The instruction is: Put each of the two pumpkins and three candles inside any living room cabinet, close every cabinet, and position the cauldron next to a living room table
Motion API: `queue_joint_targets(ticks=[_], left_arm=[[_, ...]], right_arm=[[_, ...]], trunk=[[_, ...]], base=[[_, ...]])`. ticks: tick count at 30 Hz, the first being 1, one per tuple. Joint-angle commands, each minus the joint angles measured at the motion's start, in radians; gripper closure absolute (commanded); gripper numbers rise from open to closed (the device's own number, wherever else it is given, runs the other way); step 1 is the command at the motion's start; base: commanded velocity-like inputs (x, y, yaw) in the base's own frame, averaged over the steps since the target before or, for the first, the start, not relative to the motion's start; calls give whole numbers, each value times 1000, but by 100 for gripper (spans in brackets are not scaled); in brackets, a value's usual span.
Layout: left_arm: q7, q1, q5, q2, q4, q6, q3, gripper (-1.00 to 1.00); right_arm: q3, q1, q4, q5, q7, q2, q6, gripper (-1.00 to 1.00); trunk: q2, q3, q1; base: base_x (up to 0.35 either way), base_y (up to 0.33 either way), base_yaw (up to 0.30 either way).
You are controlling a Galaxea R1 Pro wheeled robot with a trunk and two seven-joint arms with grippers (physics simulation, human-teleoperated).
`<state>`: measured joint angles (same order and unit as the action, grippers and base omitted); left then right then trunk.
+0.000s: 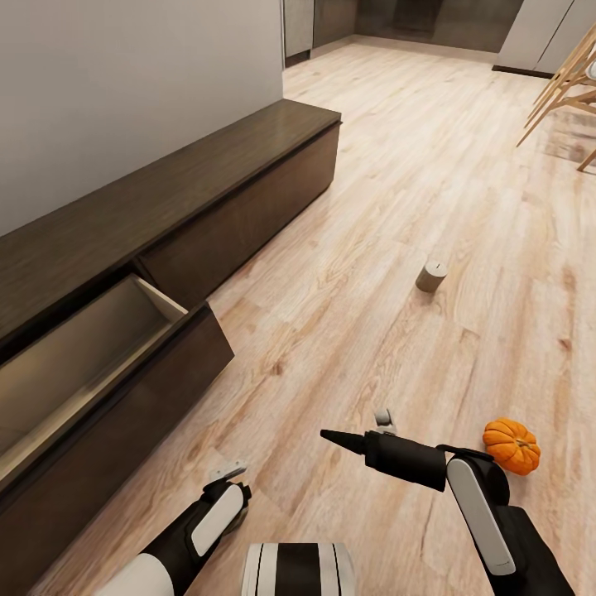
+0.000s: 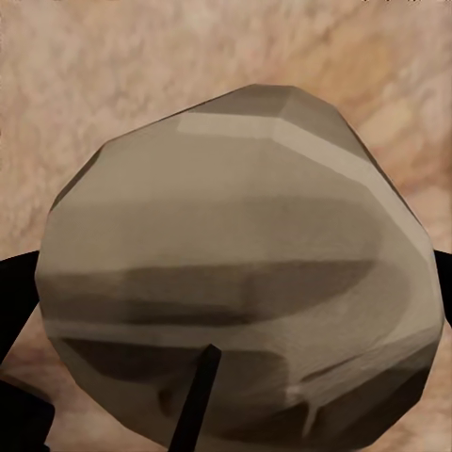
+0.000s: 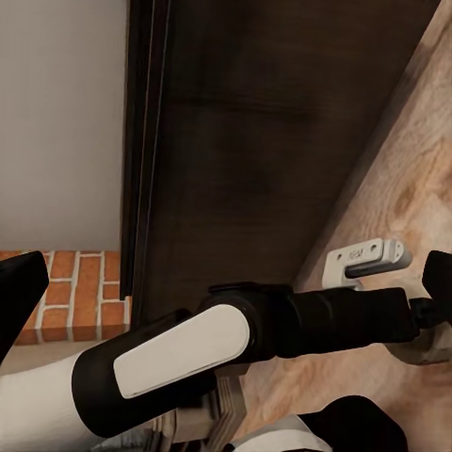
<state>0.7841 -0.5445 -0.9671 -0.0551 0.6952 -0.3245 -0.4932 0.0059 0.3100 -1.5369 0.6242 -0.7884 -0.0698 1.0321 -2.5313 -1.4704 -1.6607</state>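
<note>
The long dark-brown cabinet (image 1: pixel 207 178) runs along the wall at the left, and one drawer (image 1: pixel 91 348) stands pulled out with its pale inside bare. My left gripper (image 1: pixel 230 484) hangs low over the floor beside that drawer, shut on a grey-and-cream candle (image 2: pixel 235 273) that sits between its dark fingers (image 2: pixel 14 301). A second candle (image 1: pixel 431 276) stands upright on the floor ahead. One orange pumpkin (image 1: pixel 511 445) lies on the floor at the right, just beyond my right forearm. My right gripper (image 1: pixel 335 437) points left toward the cabinet, open and holding nothing.
Pale wooden chair legs (image 1: pixel 563 83) stand at the far right. Dark kitchen cupboards (image 1: pixel 430 16) close off the back. My own base (image 1: pixel 298 571) is at the bottom edge. Wood floor stretches between the cabinet and the pumpkin.
</note>
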Motion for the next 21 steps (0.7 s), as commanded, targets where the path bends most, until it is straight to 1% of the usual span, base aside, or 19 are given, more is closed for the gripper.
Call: queue_joint_targets(ticks=[1, 13, 18, 21], left_arm=[[7, 0, -1, 1, -2, -8, -2, 100], [7, 0, -1, 2, 1, -8, -3, 100], [7, 0, -1, 3, 1, -8, -4, 100], [7, 0, -1, 3, 1, -8, -3, 100]], right_arm=[[0, 0, 0, -1, -3, -1, 3, -100], [0, 1, 1, -1, -3, 0, 3, -100], [0, 0, 1, -1, -3, 0, 3, -100], [0, 1, 1, -1, -3, 0, 3, -100]], trunk=[[0, -1, 0], [0, -1, 0], [1, 19, 2], [1, 19, 2]], base=[[0, 0, 0], [0, 0, 0], [0, 0, 0], [0, 0, 0]])
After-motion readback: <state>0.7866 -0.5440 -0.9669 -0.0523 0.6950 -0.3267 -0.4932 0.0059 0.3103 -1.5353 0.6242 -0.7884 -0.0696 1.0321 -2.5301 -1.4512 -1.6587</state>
